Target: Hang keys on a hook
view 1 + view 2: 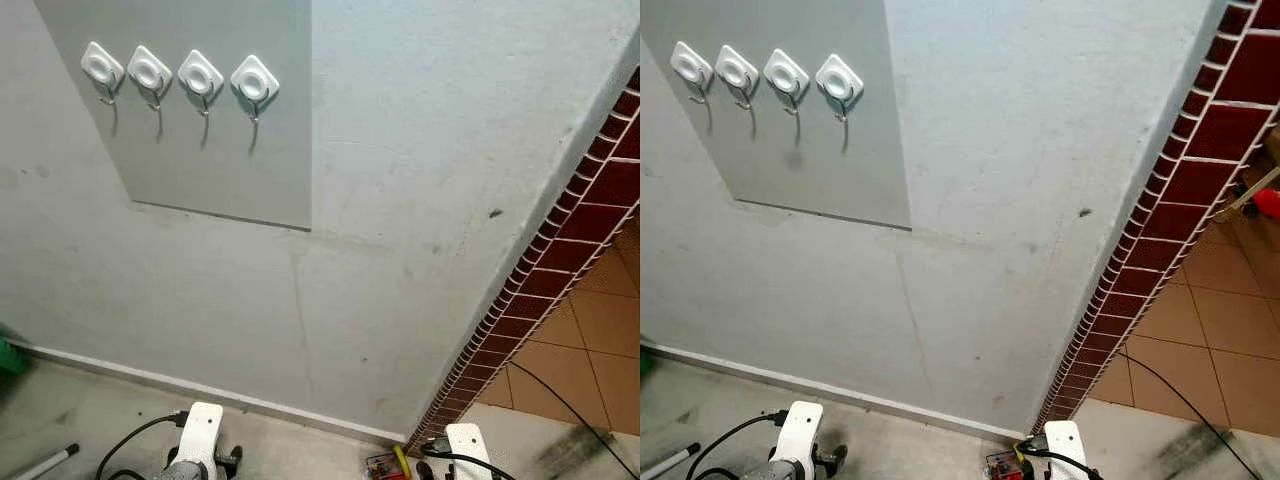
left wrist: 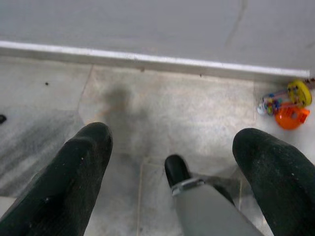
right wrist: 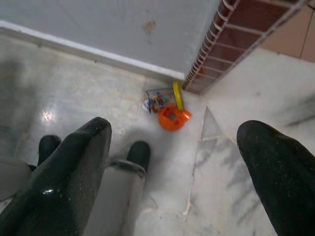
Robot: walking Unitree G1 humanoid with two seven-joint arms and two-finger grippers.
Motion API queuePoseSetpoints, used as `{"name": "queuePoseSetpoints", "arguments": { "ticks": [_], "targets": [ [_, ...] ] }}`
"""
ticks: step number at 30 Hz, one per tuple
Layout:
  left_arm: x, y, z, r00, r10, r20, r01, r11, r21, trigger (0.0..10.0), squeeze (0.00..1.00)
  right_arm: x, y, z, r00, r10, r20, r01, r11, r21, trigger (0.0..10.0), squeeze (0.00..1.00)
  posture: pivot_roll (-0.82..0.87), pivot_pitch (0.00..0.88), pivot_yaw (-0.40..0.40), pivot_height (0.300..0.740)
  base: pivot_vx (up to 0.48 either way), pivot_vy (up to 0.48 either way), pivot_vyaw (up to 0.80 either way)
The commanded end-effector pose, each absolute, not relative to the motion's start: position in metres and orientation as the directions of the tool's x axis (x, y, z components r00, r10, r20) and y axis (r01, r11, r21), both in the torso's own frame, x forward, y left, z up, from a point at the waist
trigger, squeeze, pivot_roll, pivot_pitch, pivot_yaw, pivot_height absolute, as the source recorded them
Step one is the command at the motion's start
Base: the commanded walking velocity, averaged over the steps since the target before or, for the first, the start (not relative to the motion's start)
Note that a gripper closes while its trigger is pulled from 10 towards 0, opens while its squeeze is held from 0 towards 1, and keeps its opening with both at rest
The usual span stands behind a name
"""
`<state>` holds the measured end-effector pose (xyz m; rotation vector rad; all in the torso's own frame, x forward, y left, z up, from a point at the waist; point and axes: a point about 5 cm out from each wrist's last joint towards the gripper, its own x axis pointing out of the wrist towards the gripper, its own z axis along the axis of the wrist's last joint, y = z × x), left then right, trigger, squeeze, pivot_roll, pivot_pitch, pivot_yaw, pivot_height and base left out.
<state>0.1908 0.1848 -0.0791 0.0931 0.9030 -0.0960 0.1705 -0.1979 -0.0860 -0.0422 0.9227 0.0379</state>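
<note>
Four white diamond-shaped wall hooks empty; colourful plastic keys on floor; both hands spread, should descend squarely.

You are standing in a home's entry or hallway corner. A painted grey wall carries a smooth panel with four white stick-on hooks in a row, the sort you hang keys on. A white skirting strip meets a pale marble floor, dark red brick tile edges the corner, and a small plastic toy lies on the floor.
</note>
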Motion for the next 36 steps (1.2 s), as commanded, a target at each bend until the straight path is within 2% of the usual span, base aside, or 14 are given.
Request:
{"name": "queuePoseSetpoints", "arguments": {
  "ticks": [1,4,5,8,12,14,17,20,24,27,36],
  "targets": [
    [0.202,0.186,-0.072,0.662,-0.035,-0.749,0.117,0.992,0.056,10.0,0.0,0.176,-0.196,-0.083,0.632,0.02,-0.775,-0.046,0.999,-0.013,10.0,0.0,-0.05,0.0,0.021,0.74,0.0,0.0,0.0],
    [0.207,0.184,-0.068,0.69,-0.063,-0.722,0.116,0.993,0.024,10.0,0.0,0.178,-0.196,-0.081,0.647,0.023,-0.762,-0.053,0.998,-0.015,10.0,0.0,-0.05,0.0,0.021,0.74,0.0,0.0,0.0],
    [0.212,0.184,-0.065,0.717,-0.051,-0.695,0.124,0.991,0.055,10.0,0.0,0.18,-0.195,-0.08,0.664,0.029,-0.747,-0.07,0.997,-0.023,10.0,0.0,-0.05,0.0,0.019,0.74,0.0,0.0,0.0],
    [0.214,0.183,-0.063,0.731,-0.048,-0.681,0.132,0.989,0.072,10.0,0.0,0.181,-0.194,-0.079,0.669,0.037,-0.742,-0.078,0.997,-0.021,10.0,0.0,-0.05,0.0,0.017,0.74,0.0,0.0,0.0],
    [0.215,0.183,-0.063,0.728,-0.04,-0.685,0.13,0.988,0.08,10.0,0.0,0.181,-0.194,-0.079,0.671,0.04,-0.74,-0.086,0.996,-0.024,10.0,0.0,-0.05,0.0,0.017,0.74,0.0,0.0,0.0],
    [0.212,0.181,-0.065,0.721,-0.066,-0.69,0.115,0.993,0.026,10.0,0.0,0.178,-0.194,-0.08,0.664,0.081,-0.743,-0.083,0.996,0.035,10.0,0.0,-0.05,0.0,0.016,0.74,0.0,0.0,0.0],
    [0.208,0.182,-0.069,0.691,-0.059,-0.721,0.106,0.994,0.02,10.0,0.0,0.178,-0.196,-0.08,0.667,0.057,-0.743,-0.085,0.996,-0.001,10.0,0.0,-0.05,0.0,0.015,0.74,0.0,0.0,0.0],
    [0.207,0.182,-0.068,0.704,-0.073,-0.707,0.112,0.994,0.009,10.0,0.0,0.177,-0.196,-0.08,0.67,0.073,-0.739,-0.07,0.997,0.035,10.0,0.0,-0.05,0.0,0.015,0.74,0.0,0.0,0.0],
    [0.202,0.18,-0.071,0.684,-0.124,-0.719,0.101,0.992,-0.076,10.0,0.0,0.176,-0.196,-0.08,0.671,0.091,-0.736,-0.064,0.996,0.065,10.0,0.0,-0.05,0.0,0.014,0.74,0.0,0.0,0.0],
    [0.201,0.181,-0.071,0.685,-0.111,-0.72,0.114,0.992,-0.046,10.0,0.0,0.175,-0.196,-0.081,0.668,0.097,-0.737,-0.068,0.995,0.07,10.0,0.0,-0.05,0.0,0.013,0.74,0.0,0.0,0.0],
    [0.191,0.178,-0.077,0.67,-0.14,-0.729,0.092,0.99,-0.106,10.0,0.0,0.165,-0.195,-0.086,0.646,0.079,-0.759,-0.038,0.997,0.071,10.0,0.0,-0.04,0.0,0.013,0.74,0.0,0.0,0.0]
  ]
}}
